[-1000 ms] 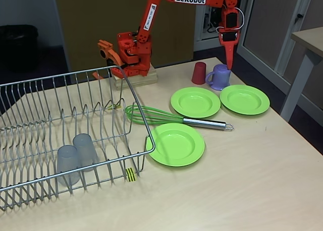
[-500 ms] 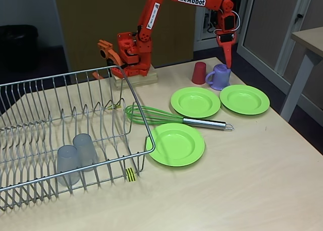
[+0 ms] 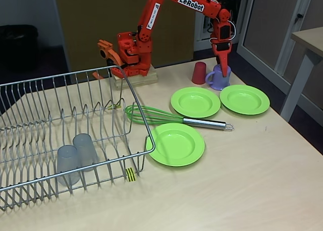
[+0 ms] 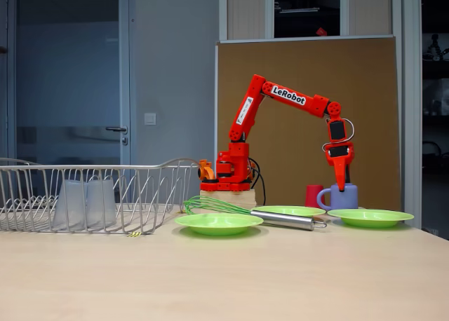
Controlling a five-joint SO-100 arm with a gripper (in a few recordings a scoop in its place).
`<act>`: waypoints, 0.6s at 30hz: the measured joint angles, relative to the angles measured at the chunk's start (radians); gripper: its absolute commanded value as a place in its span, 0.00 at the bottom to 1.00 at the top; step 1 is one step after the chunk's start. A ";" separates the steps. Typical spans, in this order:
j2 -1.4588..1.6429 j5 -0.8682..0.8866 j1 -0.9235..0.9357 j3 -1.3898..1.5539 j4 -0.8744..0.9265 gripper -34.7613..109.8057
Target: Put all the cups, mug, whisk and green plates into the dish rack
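My orange gripper (image 3: 221, 68) (image 4: 342, 185) points straight down at the lilac mug (image 3: 220, 79) (image 4: 342, 197), its tip at the mug's upper side; the fingers are wide open with nothing held. The red cup (image 3: 199, 73) (image 4: 313, 195) stands just left of the mug. Three green plates (image 3: 195, 102) (image 3: 244, 99) (image 3: 177, 143) lie on the table, with the green whisk (image 3: 151, 115) (image 4: 210, 205) between them. Two frosted cups (image 3: 68, 164) (image 3: 85, 149) stand upside down inside the dish rack (image 3: 137, 101) (image 4: 91, 168).
The arm's base (image 3: 132, 54) sits on a wooden block behind the rack's far corner. A yellow-black tag (image 3: 130, 174) hangs on the rack's near right corner. Bare tabletop (image 3: 242, 185) stretches along the front and right.
The gripper has swung slightly left and dropped from above the mug's right side down to the mug's upper side. Nothing else has moved.
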State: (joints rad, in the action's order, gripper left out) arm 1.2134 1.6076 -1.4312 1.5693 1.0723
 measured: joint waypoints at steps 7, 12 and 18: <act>0.005 -0.032 0.041 0.031 -0.015 0.41; 0.006 -0.071 0.063 0.021 -0.006 0.39; -0.035 -0.126 0.080 -0.186 0.175 0.37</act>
State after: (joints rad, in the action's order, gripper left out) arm 1.1781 1.4818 -1.3514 1.3837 1.2471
